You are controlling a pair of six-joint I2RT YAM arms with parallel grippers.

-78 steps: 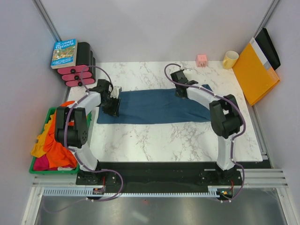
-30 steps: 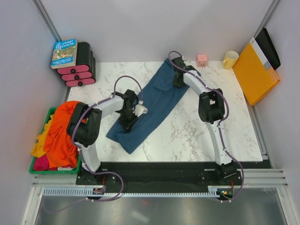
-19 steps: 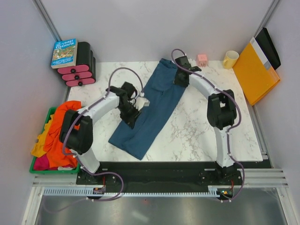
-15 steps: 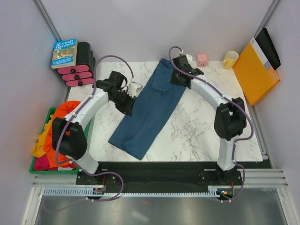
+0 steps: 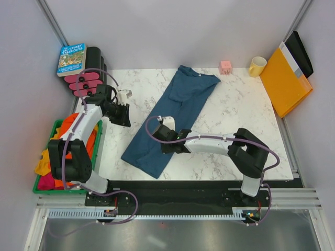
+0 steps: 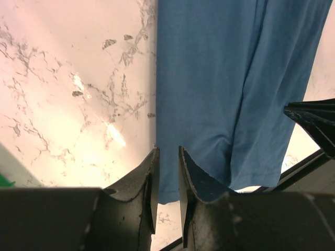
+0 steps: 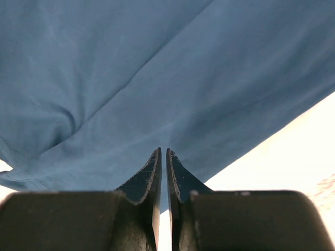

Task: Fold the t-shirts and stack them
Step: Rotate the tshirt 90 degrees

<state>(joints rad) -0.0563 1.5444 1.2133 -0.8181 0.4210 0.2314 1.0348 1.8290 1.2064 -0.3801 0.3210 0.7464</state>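
The dark teal-blue t-shirt (image 5: 175,112) lies flat on the marble table, folded into a long strip that runs diagonally from far right to near left. My left gripper (image 5: 124,117) hangs left of the strip, off the cloth. Its jaws stand a little apart with nothing between them (image 6: 167,152). My right gripper (image 5: 158,137) hovers over the strip's near half, its fingers nearly together and empty above the blue cloth (image 7: 163,151). The orange t-shirt (image 5: 67,140), a yellow one (image 5: 44,160) and a pink-red one (image 5: 46,181) are heaped in the green bin (image 5: 52,189) at the left.
A book (image 5: 71,58) rests on a black-and-pink drawer unit at the far left. A pink cube (image 5: 225,66), a yellow mug (image 5: 257,66) and an orange-yellow folder (image 5: 285,81) stand at the far right. Bare marble (image 5: 246,115) lies right of the shirt.
The strip has been swung from crosswise to diagonal. Both grippers let go of it. The left drew back to the left; the right swept from the far end down to the near half.
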